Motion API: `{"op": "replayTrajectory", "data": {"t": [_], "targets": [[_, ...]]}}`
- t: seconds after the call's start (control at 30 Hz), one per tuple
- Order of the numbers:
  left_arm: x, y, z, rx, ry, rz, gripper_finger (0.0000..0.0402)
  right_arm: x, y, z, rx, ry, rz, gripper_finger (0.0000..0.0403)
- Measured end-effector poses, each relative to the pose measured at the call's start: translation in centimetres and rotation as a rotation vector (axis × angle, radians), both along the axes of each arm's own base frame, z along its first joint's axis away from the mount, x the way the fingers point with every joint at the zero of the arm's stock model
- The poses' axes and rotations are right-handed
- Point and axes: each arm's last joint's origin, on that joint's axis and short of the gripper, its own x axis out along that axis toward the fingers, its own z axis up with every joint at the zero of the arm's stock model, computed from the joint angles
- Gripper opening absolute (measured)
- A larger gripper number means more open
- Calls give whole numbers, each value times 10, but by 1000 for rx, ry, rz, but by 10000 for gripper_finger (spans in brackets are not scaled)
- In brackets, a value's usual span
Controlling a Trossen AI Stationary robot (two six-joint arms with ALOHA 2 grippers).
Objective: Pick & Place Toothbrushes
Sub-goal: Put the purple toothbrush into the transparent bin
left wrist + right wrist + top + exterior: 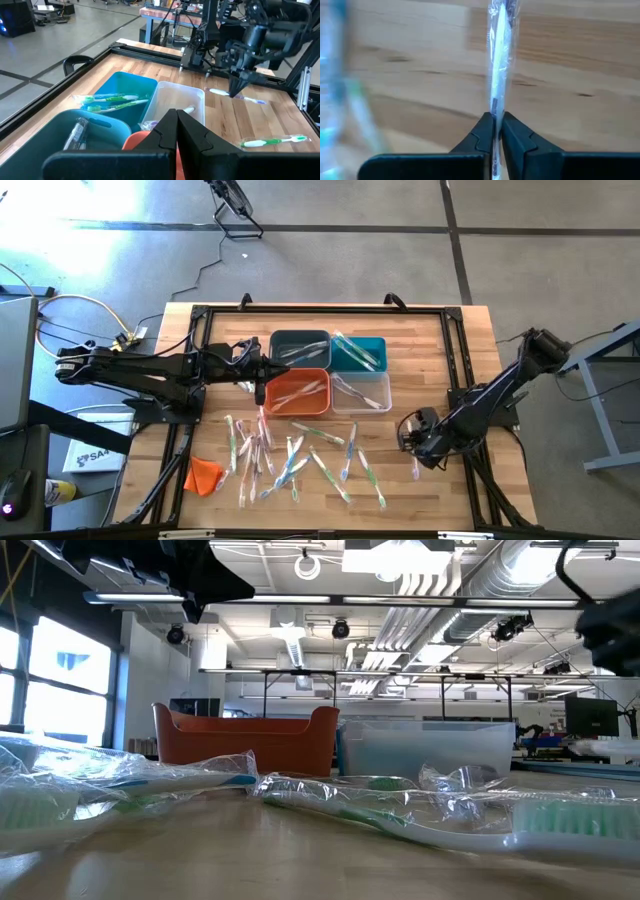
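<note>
while the left gripper waits pressed together over the orange plastic bin, the right gripper pinches a white-handled toothbrush in clear wrapper at the table's right side, its long axis running straight ahead from the fingers, well apart from the bins.

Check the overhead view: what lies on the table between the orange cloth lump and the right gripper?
From the orange lump to the right gripper, shut on a toothbrush, lie the scattered wrapped toothbrushes.

Wrapped toothbrushes lie across the wooden table close to the camera. Behind them stand an orange bin and a clear bin, side by side.
</note>
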Motion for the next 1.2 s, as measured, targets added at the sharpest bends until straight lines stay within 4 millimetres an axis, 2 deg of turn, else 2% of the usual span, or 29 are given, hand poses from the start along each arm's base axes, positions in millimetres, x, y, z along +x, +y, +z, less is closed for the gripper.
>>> {"op": "replayTrajectory", "data": {"t": [0.27, 0.53, 0.97, 1.2], "targets": [[0, 0, 0, 1, 1, 4, 0, 0, -7, 41, -88, -258, 94, 10], [0, 0, 0, 1, 0, 4, 0, 12, -23, 70, -406, -431, 123, 10], [0, 0, 1, -28, -13, 8, 0, 60, -77, 95, -837, -487, 203, 10], [0, 0, 1, -53, -17, 11, 0, 77, -98, 88, -935, -389, 324, 10]]}}
